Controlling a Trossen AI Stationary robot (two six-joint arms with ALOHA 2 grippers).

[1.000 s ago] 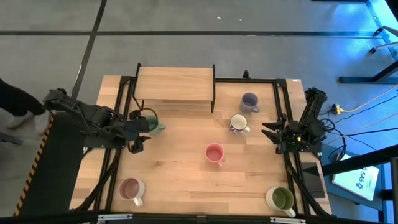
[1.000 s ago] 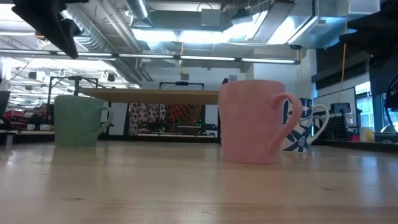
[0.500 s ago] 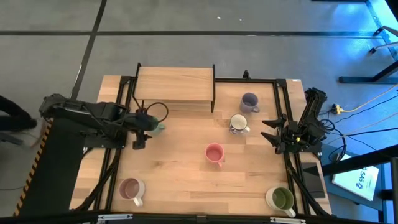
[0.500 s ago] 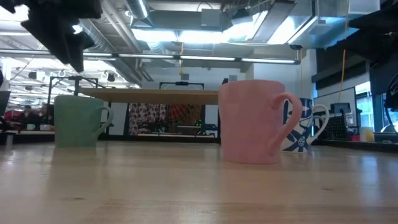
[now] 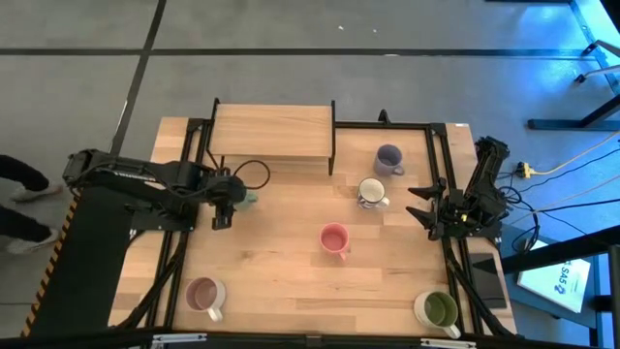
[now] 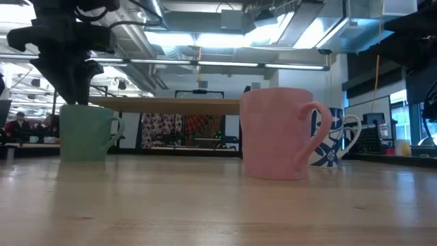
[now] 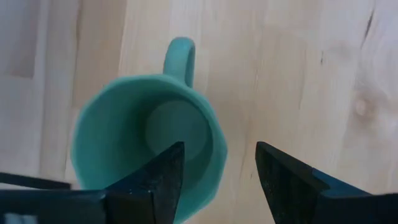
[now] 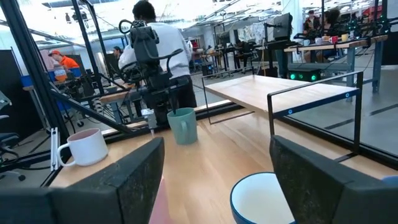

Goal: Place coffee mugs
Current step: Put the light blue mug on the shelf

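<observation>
Over the last second the left gripper has been brought in over the green mug, at about ten o'clock on the table. Its jaws are part open, straddling the rim, nothing held; a grasp looks imminent. The mug stands upright, axis vertical, handle toward three o'clock. The right gripper, at three o'clock, has been spread wide, empty.

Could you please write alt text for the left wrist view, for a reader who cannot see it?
The left gripper hangs open directly above a green mug, one finger over the mug's opening and the other outside its rim. The empty mug stands upright on the light wooden table, its handle pointing away from the gripper.
</observation>
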